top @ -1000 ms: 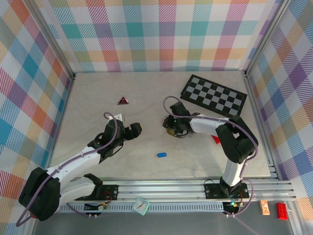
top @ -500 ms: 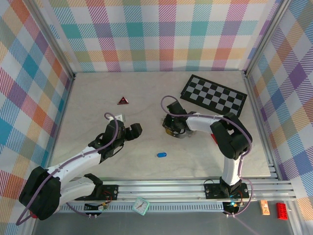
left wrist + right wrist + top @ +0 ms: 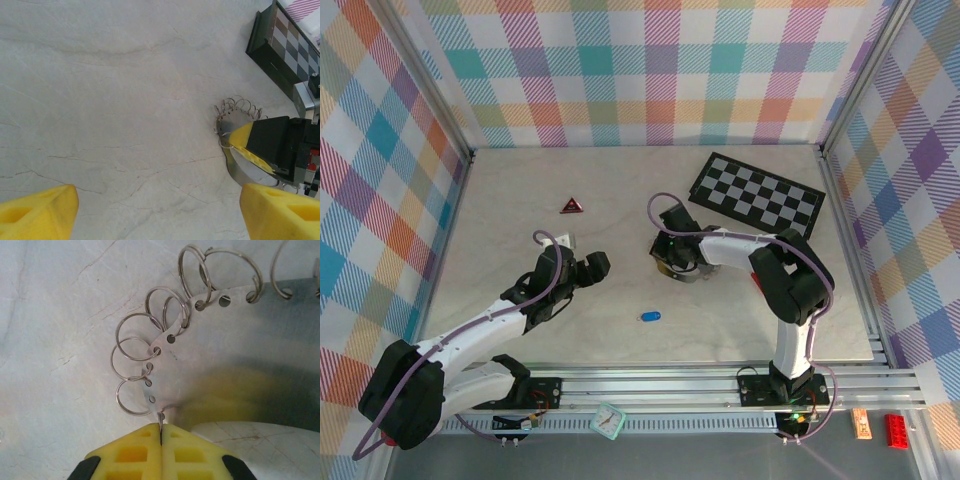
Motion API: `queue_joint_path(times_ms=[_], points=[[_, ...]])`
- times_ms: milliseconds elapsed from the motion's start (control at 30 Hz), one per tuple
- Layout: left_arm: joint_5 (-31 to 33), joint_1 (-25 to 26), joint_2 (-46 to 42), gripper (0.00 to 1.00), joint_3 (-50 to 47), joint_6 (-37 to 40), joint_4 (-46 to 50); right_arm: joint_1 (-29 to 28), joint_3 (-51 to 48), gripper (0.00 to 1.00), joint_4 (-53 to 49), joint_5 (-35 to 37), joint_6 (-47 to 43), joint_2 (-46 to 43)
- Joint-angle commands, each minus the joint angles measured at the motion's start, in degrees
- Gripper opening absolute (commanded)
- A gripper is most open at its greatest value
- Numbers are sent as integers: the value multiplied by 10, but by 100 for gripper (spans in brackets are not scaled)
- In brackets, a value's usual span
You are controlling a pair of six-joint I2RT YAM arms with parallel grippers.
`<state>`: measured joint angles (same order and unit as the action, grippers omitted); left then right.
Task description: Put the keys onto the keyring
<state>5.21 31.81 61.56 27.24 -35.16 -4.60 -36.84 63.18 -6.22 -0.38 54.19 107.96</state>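
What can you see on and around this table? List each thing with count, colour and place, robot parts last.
Stone-patterned table: one, pale beige, walled by multicoloured plaid.
Flat chequered board: one, black and white, far right.
Small flat triangle: one, red and black, far left of centre.
Small oval object: one, blue, near centre.
Thin metal band with punched holes: one, silvery, mid-table.
Wire rings: several, silvery, threaded through the band's holes.
Small square object: one, teal, on the front rail.
Small orange piece and red brick: one each, near right corner, off the table.
Left gripper: one, yellow fingertips, open above bare table.
Right gripper: one, yellow fingertips, shut on the band's edge.
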Motion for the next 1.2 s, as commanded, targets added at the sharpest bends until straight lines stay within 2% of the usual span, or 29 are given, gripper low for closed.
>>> queue_joint_path(times_ms=[0, 233, 500, 667, 867, 1167], points=[[7, 7, -3, 83, -2, -4, -2, -5, 10, 0, -32, 7, -18, -2], [18, 9, -16, 83, -1, 3, 11, -18, -20, 0, -80, 0, -106, -53], [37, 9, -20, 83, 2, 17, 16, -47, -44, 0, -185, 0, -222, -108], [39, 10, -12, 83, 13, 18, 23, -67, -39, 0, -234, -16, -253, -119], [41, 15, -3, 83, 20, 24, 28, -95, -20, 0, -285, 1, -279, -109], [43, 19, 2, 82, 22, 24, 24, -103, -6, 0, -288, 8, -281, -79]])
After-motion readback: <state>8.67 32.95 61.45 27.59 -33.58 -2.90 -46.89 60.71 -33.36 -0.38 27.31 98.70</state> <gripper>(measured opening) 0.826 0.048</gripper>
